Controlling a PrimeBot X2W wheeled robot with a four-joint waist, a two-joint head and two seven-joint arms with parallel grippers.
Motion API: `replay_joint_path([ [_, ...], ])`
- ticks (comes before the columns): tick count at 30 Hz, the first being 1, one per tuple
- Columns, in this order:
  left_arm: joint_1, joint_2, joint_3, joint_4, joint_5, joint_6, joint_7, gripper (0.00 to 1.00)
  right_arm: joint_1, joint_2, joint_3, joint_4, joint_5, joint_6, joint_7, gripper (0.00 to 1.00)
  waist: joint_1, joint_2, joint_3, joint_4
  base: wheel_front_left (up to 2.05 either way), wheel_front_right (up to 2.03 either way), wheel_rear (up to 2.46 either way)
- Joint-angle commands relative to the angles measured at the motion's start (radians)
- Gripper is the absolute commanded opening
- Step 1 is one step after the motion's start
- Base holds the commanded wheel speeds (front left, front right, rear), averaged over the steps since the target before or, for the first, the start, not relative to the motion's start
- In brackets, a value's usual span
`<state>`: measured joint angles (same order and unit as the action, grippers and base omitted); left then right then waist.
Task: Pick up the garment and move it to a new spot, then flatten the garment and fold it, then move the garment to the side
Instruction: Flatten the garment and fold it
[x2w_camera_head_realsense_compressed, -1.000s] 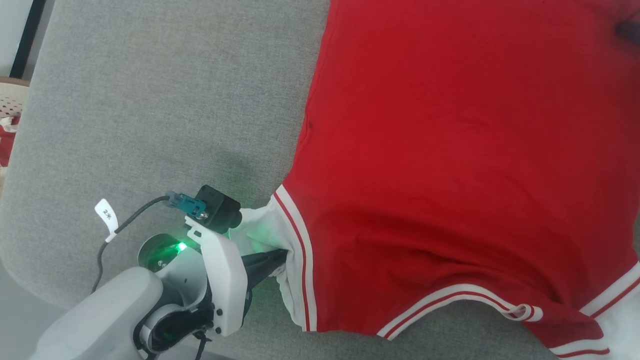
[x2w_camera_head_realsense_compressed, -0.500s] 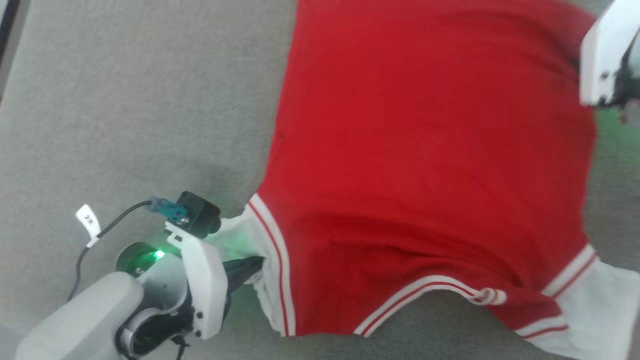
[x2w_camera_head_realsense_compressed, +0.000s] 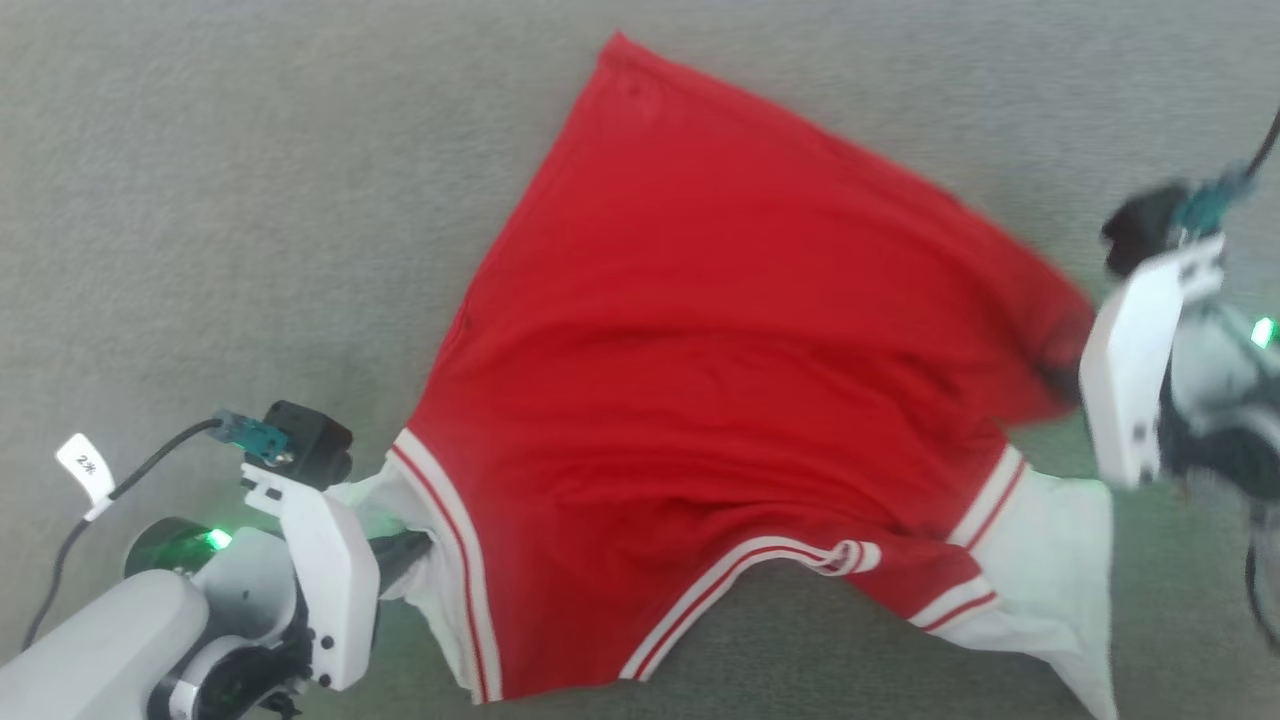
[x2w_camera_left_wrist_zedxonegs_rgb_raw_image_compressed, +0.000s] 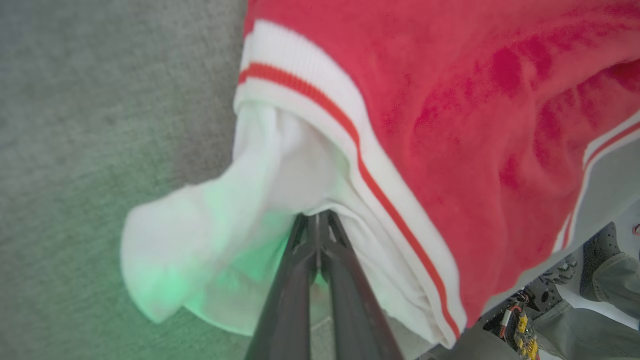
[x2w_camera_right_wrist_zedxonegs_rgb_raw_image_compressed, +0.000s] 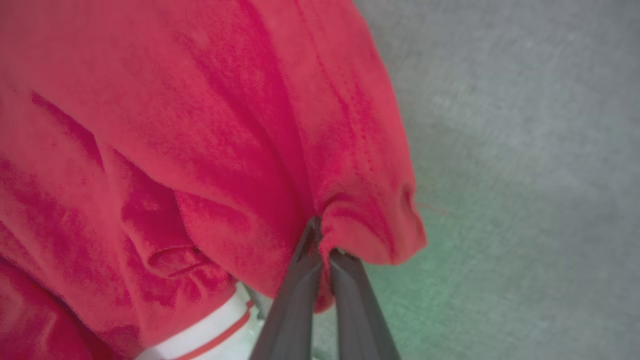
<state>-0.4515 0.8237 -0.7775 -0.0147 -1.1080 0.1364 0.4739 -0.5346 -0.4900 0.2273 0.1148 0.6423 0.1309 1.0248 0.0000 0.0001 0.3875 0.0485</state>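
Draping limp and light, the soft red-and-white jersey garment (x2w_camera_head_realsense_compressed: 700, 400) is sagging; your left hand (x2w_camera_left_wrist_zedxonegs_rgb_raw_image_compressed: 316, 220) is clamping its white sleeve (x2w_camera_left_wrist_zedxonegs_rgb_raw_image_compressed: 225, 210), your right hand (x2w_camera_right_wrist_zedxonegs_rgb_raw_image_compressed: 320, 235) its red edge (x2w_camera_right_wrist_zedxonegs_rgb_raw_image_compressed: 370, 235).

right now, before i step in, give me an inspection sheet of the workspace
surface: grey fabric surface, the garment lying partly on it
job's things: garment, red body stretched between both grippers, striped trim and white sleeves at the near edge
clutter: nothing seen
grippers: left gripper shut on a white sleeve; right gripper shut on the bunched red edge
cables: dark tagged cable at the left wrist; another cable at the right wrist
surroundings: a person's shoes and trouser legs past the surface's edge
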Motion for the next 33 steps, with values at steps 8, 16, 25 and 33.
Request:
replay_joint_path([
  [8, 0.015, 0.017, 0.011, -0.029, -0.004, 0.03, 0.008, 0.0, 0.294, 0.067, -0.103, -0.201, -0.02, 0.0, 0.022, 0.0, 0.0, -0.0001, -0.024, -0.057, 0.0, 0.0, 0.0],
  [16, 0.017, 0.021, 0.01, -0.032, -0.007, 0.03, 0.009, 0.0, 0.38, 0.151, -0.114, -0.107, -0.103, -0.001, -0.131, 0.47, 0.0, -0.0001, -0.022, -0.068, 0.0, 0.0, 0.0],
  [25, 0.032, 0.018, 0.002, -0.029, -0.009, 0.031, 0.001, 0.0, 0.368, 0.134, -0.1, -0.026, -0.108, -0.008, -0.228, 1.0, 0.0, -0.0001, -0.043, -0.064, 0.0, 0.0, 0.0],
  [33, 0.046, 0.02, -0.001, -0.048, -0.008, 0.042, -0.006, 0.0, 0.387, 0.123, -0.151, -0.244, -0.108, 0.0, -0.235, 1.0, 0.0, -0.0001, -0.059, -0.058, 0.0, 0.0, 0.0],
])
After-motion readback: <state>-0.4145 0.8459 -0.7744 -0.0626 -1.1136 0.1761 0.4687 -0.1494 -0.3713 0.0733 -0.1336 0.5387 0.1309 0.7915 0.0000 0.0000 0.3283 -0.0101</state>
